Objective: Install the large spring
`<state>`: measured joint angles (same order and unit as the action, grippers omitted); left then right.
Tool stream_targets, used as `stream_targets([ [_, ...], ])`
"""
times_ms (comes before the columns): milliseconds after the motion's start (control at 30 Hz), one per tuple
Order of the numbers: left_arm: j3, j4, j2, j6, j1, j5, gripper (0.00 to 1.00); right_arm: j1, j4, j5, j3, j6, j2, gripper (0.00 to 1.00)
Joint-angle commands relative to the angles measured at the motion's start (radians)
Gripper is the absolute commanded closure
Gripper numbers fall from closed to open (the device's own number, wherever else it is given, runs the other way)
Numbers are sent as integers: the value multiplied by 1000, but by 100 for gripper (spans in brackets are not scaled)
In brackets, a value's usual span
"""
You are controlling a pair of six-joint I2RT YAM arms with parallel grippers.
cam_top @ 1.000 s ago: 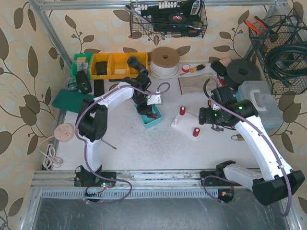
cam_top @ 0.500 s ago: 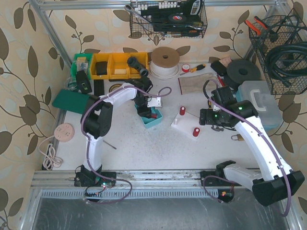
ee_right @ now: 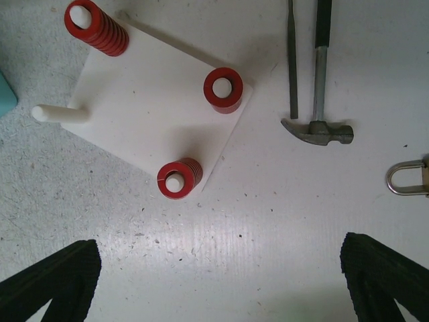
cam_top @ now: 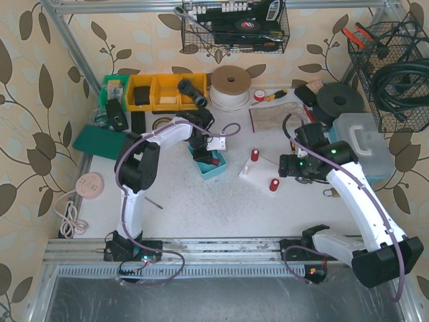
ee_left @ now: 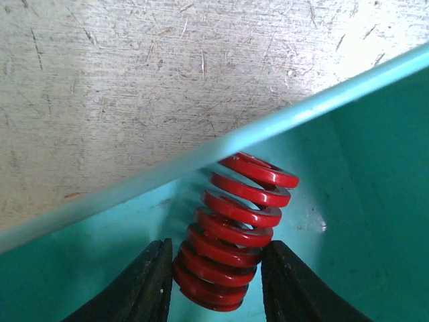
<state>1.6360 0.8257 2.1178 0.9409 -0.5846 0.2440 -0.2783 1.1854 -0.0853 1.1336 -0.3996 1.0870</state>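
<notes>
The large red spring [ee_left: 238, 221] leans in a corner of the teal bin [ee_left: 362, 147]. My left gripper [ee_left: 218, 268] reaches down into the bin, and its two black fingers [ee_left: 144, 285] press against the spring's lower coils from both sides. From above, this gripper [cam_top: 203, 155] sits over the bin [cam_top: 216, 172]. The white peg plate [ee_right: 154, 94] carries three red springs [ee_right: 178, 178] on pegs and one bare peg [ee_right: 59, 113]. My right gripper [ee_right: 221, 282] hovers wide open above the table just beside the plate, holding nothing.
A small hammer [ee_right: 320, 127], a thin rod tool [ee_right: 292, 54] and a padlock [ee_right: 407, 178] lie right of the plate. Yellow bins [cam_top: 155, 92], a tape roll [cam_top: 230, 84], a black disc [cam_top: 340, 100] and a plastic case [cam_top: 362, 144] line the back and right.
My left gripper has settled lower into the teal bin and its jaws have narrowed onto the spring. The right arm has barely moved.
</notes>
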Motion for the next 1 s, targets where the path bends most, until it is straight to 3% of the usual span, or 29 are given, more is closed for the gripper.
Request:
stream_targets([
  [0,0,12,21,21,-11,26,63,8,9,14,-28,-4,11,4],
  [267,-36,1,6,43,-24,-44,65,14,9,13,-24,5,13,4],
  [400,-42,-17,11,47,-30,-53,58,14,15,12,-27,7,8,4],
  [533,-35,-19,16,50,-33,-60,58,14,21,0,-26,12,-2,4],
  [633,-35,-17,0,40,-32,-53,68,14,22,-1,-21,13,-2,4],
  [800,-34,-6,-58,29,-33,-46,91,14,16,2,-16,20,-1,4],
  [967,-43,-6,-152,-19,-33,-57,97,14,16,18,9,44,-5,3],
])
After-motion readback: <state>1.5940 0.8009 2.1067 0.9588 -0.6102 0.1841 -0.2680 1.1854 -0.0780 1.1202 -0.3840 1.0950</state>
